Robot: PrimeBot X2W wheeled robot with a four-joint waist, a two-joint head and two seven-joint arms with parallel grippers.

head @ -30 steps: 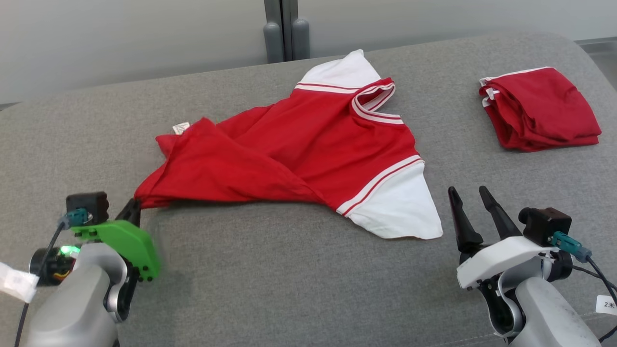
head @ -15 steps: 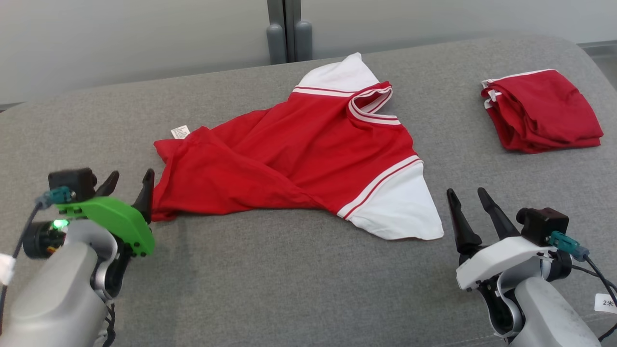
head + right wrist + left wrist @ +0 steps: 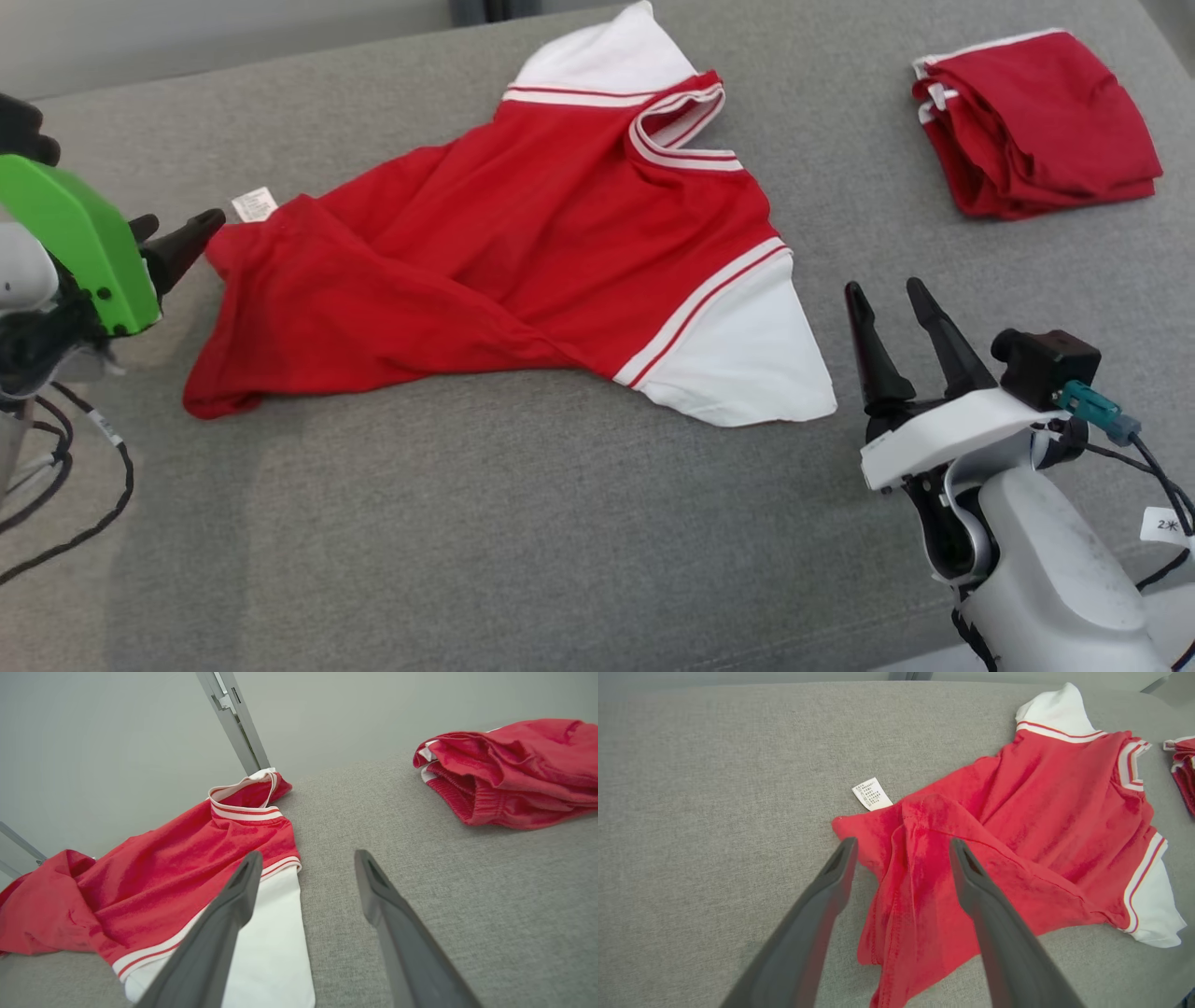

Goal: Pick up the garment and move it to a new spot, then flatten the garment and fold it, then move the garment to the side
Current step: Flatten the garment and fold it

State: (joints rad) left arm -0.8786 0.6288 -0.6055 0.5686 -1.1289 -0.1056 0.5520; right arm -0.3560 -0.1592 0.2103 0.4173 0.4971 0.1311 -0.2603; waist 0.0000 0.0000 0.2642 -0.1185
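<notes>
We judge the step in hand to be the flattening. The garment (image 3: 523, 243), a red shirt with white sleeves, lies on the grey worktop (image 3: 523, 523), and a folded red pile (image 3: 1036, 121) sits well apart from its collar (image 3: 677, 131) side. The shirt is not yet flat. A broad flap of the lower body is turned over on itself, and its crease runs from beside the care label (image 3: 254, 203) toward the nearer white sleeve (image 3: 738, 364).

Our left claw (image 3: 903, 843) stands wide open and holds nothing. In the left wrist view its two fingers straddle the rumpled hem end of the garment, just beside the label. Our right claw (image 3: 882, 286) is also wide open and empty, and it hovers just beside the nearer sleeve of the garment without touching it.

To do this well, we would have the left claw take the hem corner by the label and pinch the turned-over layer alone. If it bites both layers, the crease will likely only drag along. We would anchor or grip the sleeve side of the garment with the right claw. Then we would draw the hem away from the collar, low over the worktop, so that the flap unrolls rather than bunches. The cloth looks thin and limp, so a slow, even pull should serve better than a tug.
</notes>
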